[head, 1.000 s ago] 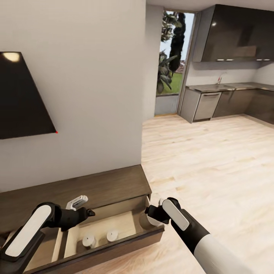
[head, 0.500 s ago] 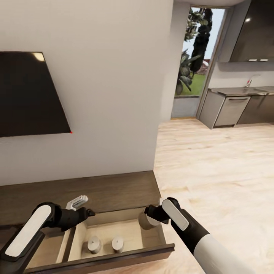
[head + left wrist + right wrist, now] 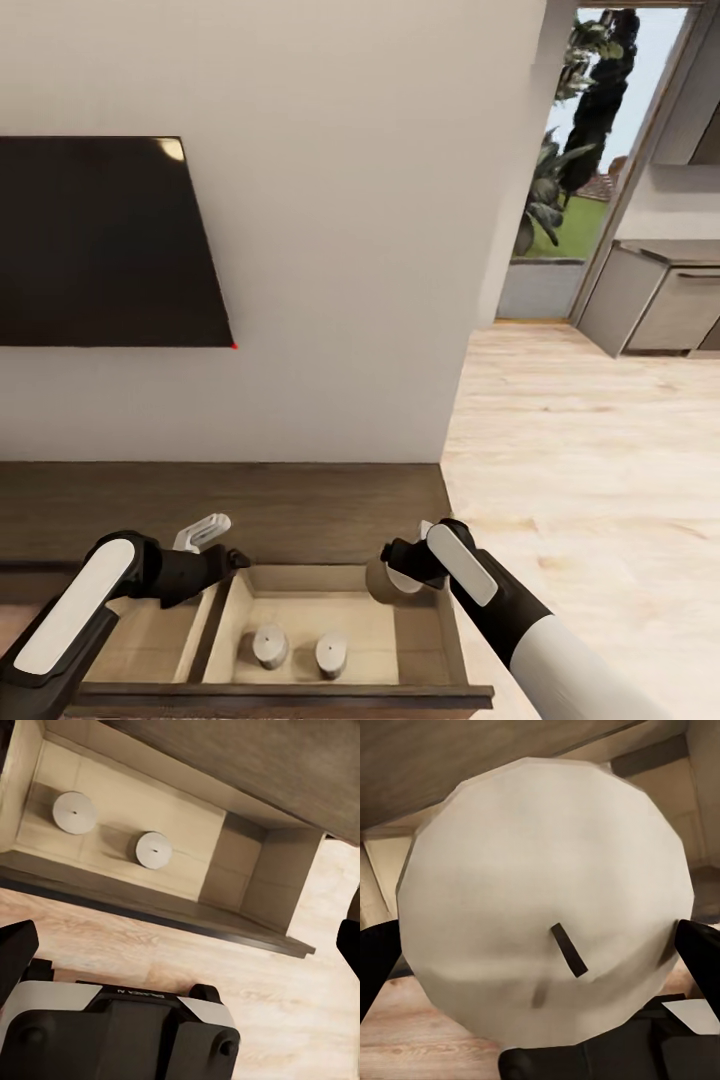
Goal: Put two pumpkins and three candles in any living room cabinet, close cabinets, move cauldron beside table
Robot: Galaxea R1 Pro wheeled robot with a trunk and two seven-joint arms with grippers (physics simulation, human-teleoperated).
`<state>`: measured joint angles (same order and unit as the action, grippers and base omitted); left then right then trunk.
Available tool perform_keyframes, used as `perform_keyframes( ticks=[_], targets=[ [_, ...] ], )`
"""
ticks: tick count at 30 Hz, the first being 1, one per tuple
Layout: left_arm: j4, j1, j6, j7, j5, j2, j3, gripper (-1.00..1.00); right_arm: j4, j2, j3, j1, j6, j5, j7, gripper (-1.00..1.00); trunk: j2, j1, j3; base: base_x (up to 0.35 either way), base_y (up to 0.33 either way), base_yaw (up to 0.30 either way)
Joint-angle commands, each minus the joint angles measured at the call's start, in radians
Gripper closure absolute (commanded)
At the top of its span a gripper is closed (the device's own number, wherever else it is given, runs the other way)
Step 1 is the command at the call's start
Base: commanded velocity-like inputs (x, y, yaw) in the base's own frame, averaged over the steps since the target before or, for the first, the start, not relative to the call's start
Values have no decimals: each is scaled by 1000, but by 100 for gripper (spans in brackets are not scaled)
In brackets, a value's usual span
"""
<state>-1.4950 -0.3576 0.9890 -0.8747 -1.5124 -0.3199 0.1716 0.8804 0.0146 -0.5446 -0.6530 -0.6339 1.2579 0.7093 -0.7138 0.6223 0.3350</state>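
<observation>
**Third candle poised over open drawer**

Right claw pinches the last candle above the cabinet drawer's pale interior, where two candles already stand. My left claw hangs spread beside it, empty. I judge lowering and release come next, clear of the drawer wall, then closing.

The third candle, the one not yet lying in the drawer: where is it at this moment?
In the head view the third candle is gripped by the right gripper, over the open drawer's right end, with two candles on its floor.
</observation>
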Motion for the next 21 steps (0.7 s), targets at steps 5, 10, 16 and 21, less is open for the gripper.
perform_keyframes(
  ticks=[5, 10, 16, 21],
  targets=[
    [-1, -1, 0, -12, -8, -1, 2, -100, 2, -2, -1, -1, 0, 8, 9, 100, -1, 0, 1, 127, 3, 96],
    [0, -1, 0, -11, -8, -1, 2, -100, 2, -2, -1, -1, 1, 8, 9, 100, -1, 0, 1, 186, 103, 10],
    [1, -1, 0, -12, -9, 1, 2, -100, 2, -2, -1, -1, 1, 8, 9, 100, -1, 0, 1, 130, 80, 1],
    [1, -1, 0, -12, -9, 1, 2, -100, 2, -2, -1, -1, 1, 8, 8, 100, -1, 0, 1, 16, 98, 0]
  ],
)
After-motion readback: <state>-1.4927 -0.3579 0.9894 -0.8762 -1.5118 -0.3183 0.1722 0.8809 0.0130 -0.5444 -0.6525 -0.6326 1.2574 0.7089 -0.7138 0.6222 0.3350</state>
